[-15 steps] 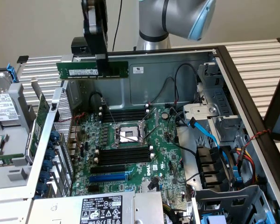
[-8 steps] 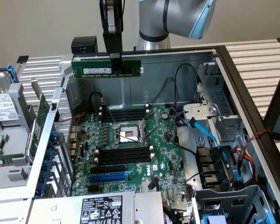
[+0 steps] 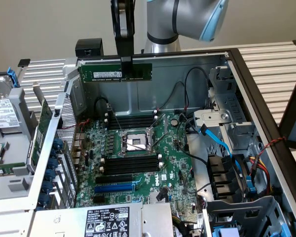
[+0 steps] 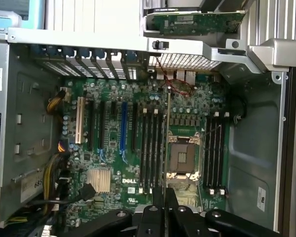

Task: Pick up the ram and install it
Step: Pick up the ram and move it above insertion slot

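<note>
1. Starting at the exterior view's left: grey sheet-metal drive cage (image 3: 12,148) with white stickers and a blue plastic tab on top.
2. Just beside it, a green expansion card (image 3: 41,129) with a metal bracket stands on edge, against the perforated rear panel of the computer case (image 3: 153,84).
3. Ram (image 3: 101,73): thin flat green stick with a white label strip. It is held level with its long edge horizontal, up in the air in front of the case's smooth grey back wall, well above the board and touching no slot.
4. Gripper (image 3: 126,68): black, coming straight down, fingers pinched narrow on the ram's top edge a bit off its middle. In the wrist view the gripper (image 4: 165,196) has the ram (image 4: 167,128) edge-on, a thin line.
5. Motherboard (image 3: 158,173): green and densely studded, lying flat in the case. A square shiny metal socket (image 3: 133,143) sits mid-board.
6. Long black memory slots (image 3: 130,165) lie in parallel rows on both sides of the socket; a long blue slot (image 3: 116,188) is nearer the camera.
7. Blue flat cable (image 3: 219,142), glossy and curved, lies over grey metal bays, with thin black and red wires near it.
8. Robot arm (image 3: 187,17): rounded grey tube with a light-blue cap.
9. Exterior view's right: ribbed white table (image 3: 278,64), with the case's dark frame edge across it.
</note>
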{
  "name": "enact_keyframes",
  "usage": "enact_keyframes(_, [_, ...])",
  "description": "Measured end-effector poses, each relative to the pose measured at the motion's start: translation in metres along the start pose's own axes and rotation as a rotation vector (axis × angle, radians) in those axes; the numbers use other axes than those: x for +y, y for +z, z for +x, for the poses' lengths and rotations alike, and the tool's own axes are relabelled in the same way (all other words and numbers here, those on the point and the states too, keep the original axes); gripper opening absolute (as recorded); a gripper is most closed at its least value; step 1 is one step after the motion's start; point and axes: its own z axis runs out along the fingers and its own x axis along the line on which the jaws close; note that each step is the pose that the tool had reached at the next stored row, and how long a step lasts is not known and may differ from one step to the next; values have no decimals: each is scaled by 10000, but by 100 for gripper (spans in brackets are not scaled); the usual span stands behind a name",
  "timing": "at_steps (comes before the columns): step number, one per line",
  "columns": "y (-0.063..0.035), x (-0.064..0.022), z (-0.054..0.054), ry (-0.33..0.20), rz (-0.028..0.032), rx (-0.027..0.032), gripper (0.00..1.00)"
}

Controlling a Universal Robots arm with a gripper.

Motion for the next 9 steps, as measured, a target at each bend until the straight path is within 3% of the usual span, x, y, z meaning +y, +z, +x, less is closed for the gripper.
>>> enact_keyframes(4, [22, -56, -1, -22, 0, -180, 14])
enact_keyframes(9, [66, -102, 0, -32, 2, -357, 14])
